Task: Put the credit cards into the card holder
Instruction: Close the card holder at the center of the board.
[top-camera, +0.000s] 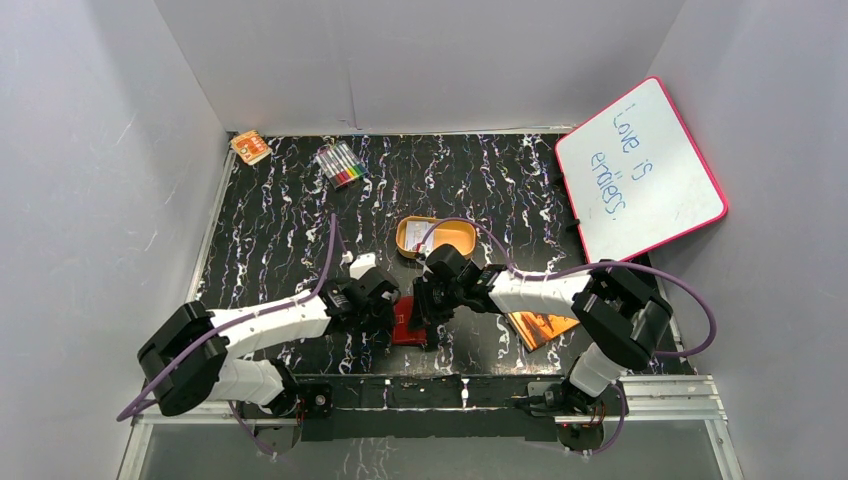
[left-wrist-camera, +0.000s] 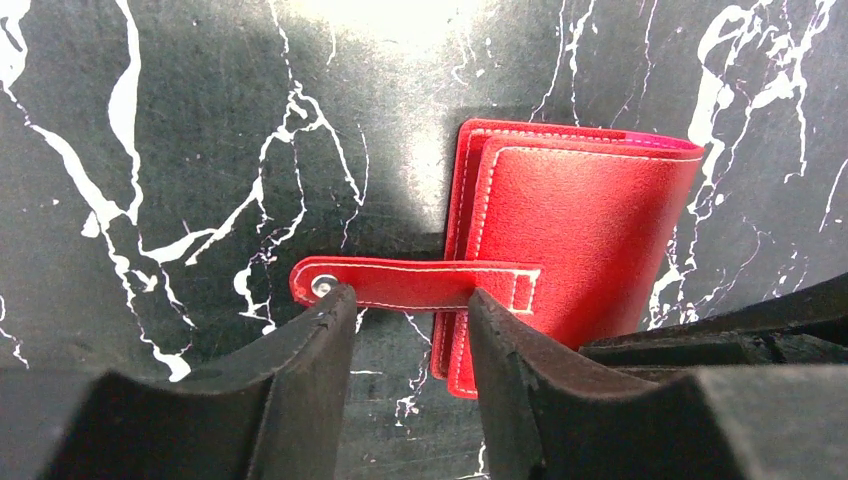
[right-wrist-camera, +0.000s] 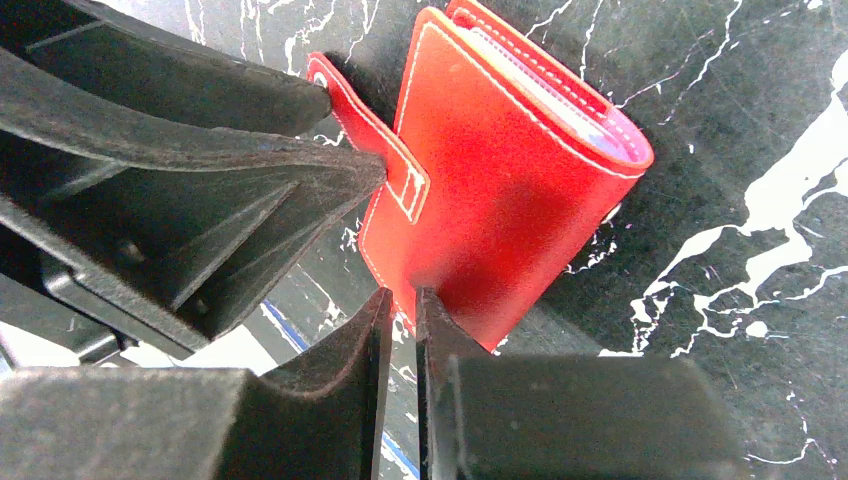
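The red card holder (top-camera: 408, 322) lies folded shut on the black marbled table between my two grippers. In the left wrist view its closing tab (left-wrist-camera: 400, 283) sticks out unfastened, with the snap at its end. My left gripper (left-wrist-camera: 410, 300) is open, its fingertips just short of the tab on either side. My right gripper (right-wrist-camera: 404, 297) is shut to a thin slit with nothing in it, its tips against the near edge of the card holder (right-wrist-camera: 500, 180). Pale pocket edges (right-wrist-camera: 590, 112) show inside the fold.
An orange oval tin (top-camera: 436, 238) with something white in it stands behind my right gripper (top-camera: 425, 300). An orange booklet (top-camera: 540, 326) lies under the right arm. Markers (top-camera: 341, 164) and a small orange box (top-camera: 250, 147) are at the back left. A whiteboard (top-camera: 640, 170) leans at the right.
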